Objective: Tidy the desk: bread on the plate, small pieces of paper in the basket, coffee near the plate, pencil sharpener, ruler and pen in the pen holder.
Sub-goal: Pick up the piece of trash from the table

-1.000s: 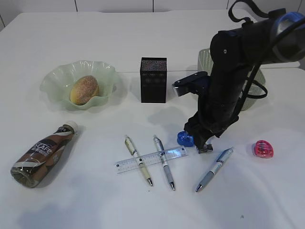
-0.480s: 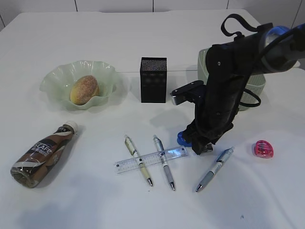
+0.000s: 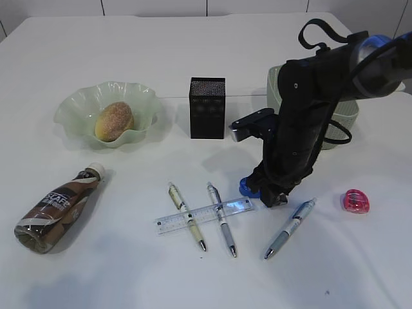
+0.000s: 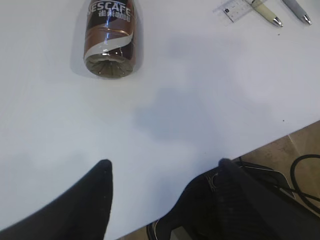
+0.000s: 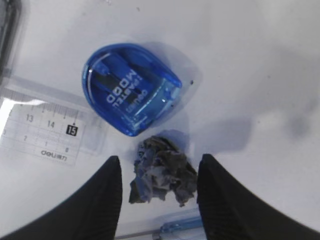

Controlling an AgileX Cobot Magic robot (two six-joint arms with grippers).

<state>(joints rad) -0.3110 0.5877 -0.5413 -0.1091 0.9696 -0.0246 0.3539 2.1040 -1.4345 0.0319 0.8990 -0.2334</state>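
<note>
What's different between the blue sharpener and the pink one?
The blue sharpener lies right beside the right gripper, close to the ruler; the pink sharpener sits alone, farther right. A crumpled paper scrap lies next to the blue one, none by the pink. Both are small, translucent and rounded, resting on the desk.

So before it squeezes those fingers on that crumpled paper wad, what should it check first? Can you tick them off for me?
1. Paper wad sits between the right fingers: ok.
2. Fingers apart on both sides of the wad: ok.
3. Blue sharpener outside the fingers: ok, though it lies right beside the wad.
4. Ruler outside the fingers: ok.
5. Basket free to take the paper: cannot tell, the arm hides most of it.
6. Left fingers out of the way, over bare desk: ok.
</note>
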